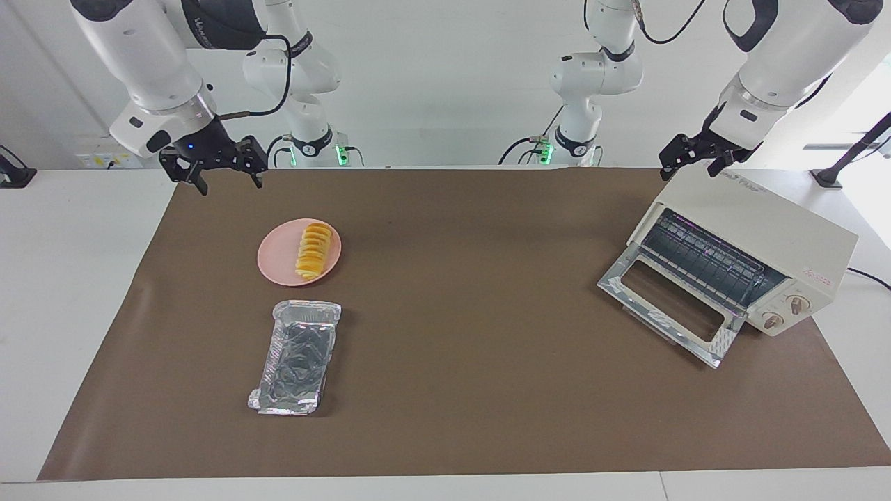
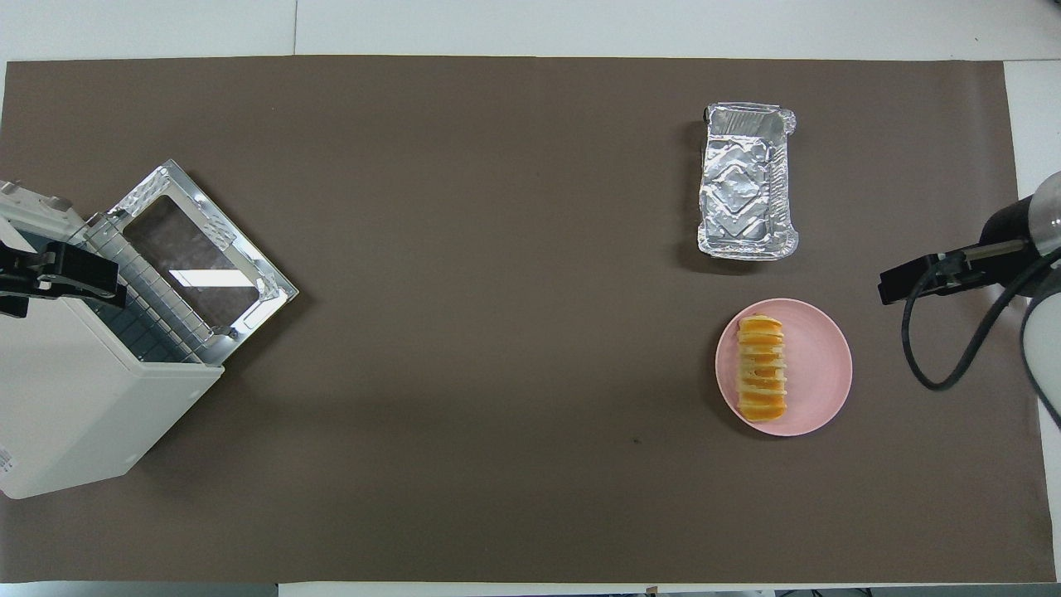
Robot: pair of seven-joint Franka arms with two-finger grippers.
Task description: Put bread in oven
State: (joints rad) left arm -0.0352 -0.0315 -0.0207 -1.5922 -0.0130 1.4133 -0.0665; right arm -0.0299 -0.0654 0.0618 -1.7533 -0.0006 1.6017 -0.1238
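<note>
Bread [image 1: 314, 250] lying on pink plate [image 1: 278, 254] toward the right arm's end of the bench, foil tray [image 1: 298, 356] just beside the plate, farther from the robots. Oven [image 1: 759, 243] sitting at the left arm's end, door [image 1: 668, 309] hanging open. Right gripper [image 1: 221, 175] hovering over its end of the mat, fingers apart, empty. Left gripper [image 1: 696, 158] hanging over the oven's top corner; fingers apart.

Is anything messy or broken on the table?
Nothing looks spilled or broken. The bread lies on the pink plate, the foil tray is crinkled but whole, and the oven just sits at a slant with its door dropped open.
</note>
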